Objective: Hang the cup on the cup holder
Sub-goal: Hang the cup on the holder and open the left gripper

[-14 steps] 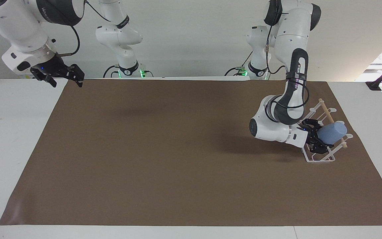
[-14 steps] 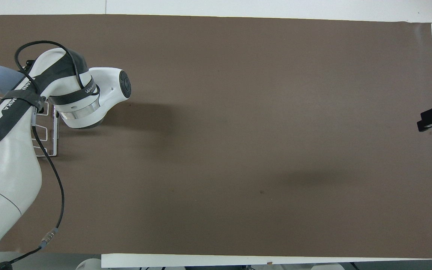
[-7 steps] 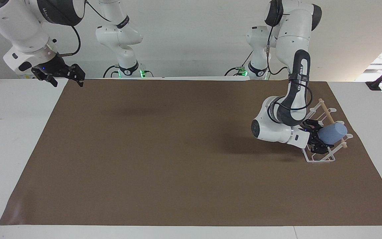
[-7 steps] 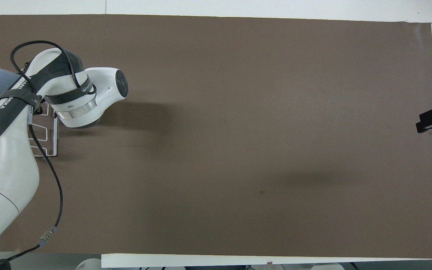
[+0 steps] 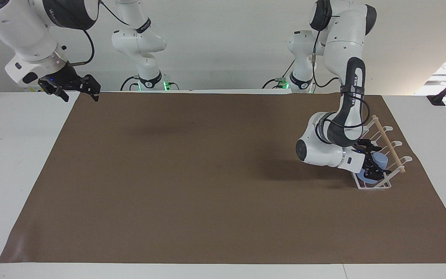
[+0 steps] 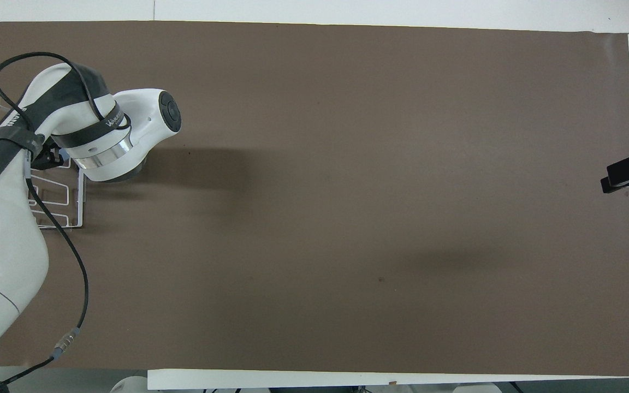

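Observation:
The light-blue cup (image 5: 380, 158) lies tilted low inside the white wire cup holder (image 5: 381, 185) at the left arm's end of the table, under the wooden dowel (image 5: 388, 145). My left gripper (image 5: 372, 166) reaches sideways into the rack and sits across the cup's middle. In the overhead view the left arm covers the cup; only the rack (image 6: 60, 203) and a bit of the left gripper (image 6: 47, 158) show. My right gripper (image 5: 76, 90) waits open and empty in the air over the mat's edge at the right arm's end; it also shows in the overhead view (image 6: 628, 174).
A brown mat (image 5: 207, 174) covers the white table (image 5: 14, 155). The rack stands near the mat's edge. A black clamp (image 5: 438, 100) sits on the table at the left arm's end.
The cup has gone from above the dowel, tilted up, down into the rack. The left gripper moved slightly deeper over the rack. The right arm barely shifted.

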`<state>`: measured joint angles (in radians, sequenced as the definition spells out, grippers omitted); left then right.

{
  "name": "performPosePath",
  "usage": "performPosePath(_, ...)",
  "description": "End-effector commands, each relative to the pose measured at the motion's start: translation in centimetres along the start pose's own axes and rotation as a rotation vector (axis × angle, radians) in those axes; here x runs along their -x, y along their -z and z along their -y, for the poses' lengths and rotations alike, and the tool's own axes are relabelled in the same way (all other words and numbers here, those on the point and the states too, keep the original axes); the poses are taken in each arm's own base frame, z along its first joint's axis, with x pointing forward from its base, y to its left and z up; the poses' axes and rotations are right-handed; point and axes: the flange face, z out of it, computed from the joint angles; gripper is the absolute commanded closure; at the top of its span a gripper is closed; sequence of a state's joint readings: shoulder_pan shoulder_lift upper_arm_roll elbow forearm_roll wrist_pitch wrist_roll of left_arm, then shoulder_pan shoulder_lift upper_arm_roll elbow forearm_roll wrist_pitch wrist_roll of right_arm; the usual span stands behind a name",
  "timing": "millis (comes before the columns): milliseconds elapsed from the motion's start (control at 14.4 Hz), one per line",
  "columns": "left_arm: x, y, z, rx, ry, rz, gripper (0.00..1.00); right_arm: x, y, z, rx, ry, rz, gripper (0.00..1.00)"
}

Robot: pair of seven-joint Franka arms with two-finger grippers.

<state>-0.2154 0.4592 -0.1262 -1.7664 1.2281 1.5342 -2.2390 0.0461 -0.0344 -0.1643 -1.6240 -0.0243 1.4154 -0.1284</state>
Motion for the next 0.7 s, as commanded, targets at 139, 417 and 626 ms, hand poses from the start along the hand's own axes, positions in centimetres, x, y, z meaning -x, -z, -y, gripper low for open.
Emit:
performPosePath(139,-5.2,1.2,0.0,0.002,-0.039,0.054,0.01,0.8,0.0,0.0,-0.021,0.001,-0.005,0.01)
performPosePath(417,-14.1,1.5,2.0,0.005,-0.15,0.223,0.01,0.8,0.0,0.1,-0.022,0.003,-0.005,0.01)
performPosePath(626,-17.8,2.2,3.3,0.071,-0.248,0.376,0.01,0.8,0.0,-0.1,-0.023,-0.003,-0.005,0.01)
